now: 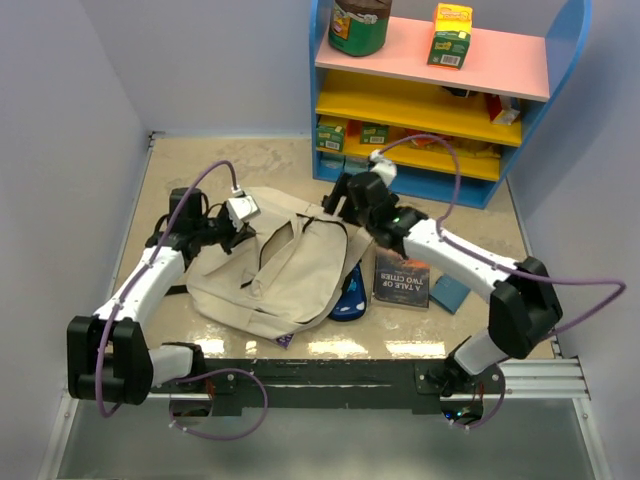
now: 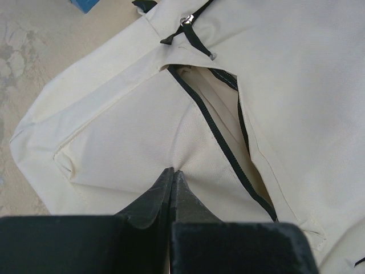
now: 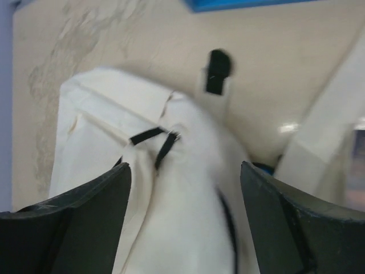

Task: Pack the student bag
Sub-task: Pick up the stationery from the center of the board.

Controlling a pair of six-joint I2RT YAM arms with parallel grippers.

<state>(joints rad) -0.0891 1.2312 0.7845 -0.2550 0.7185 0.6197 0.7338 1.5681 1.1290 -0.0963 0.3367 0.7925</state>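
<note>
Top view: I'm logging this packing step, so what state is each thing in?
student bag: lying flat, main zip open.
left gripper: shut, tips against the bag's canvas.
right gripper: open over the bag, holding nothing.
book: closed, lying flat outside the bag.
blue pencil case: at the bag's edge, not packed; zip state unreadable.

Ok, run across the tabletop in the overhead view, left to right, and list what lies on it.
student bag → blue pencil case → book → small blue flat item
</note>
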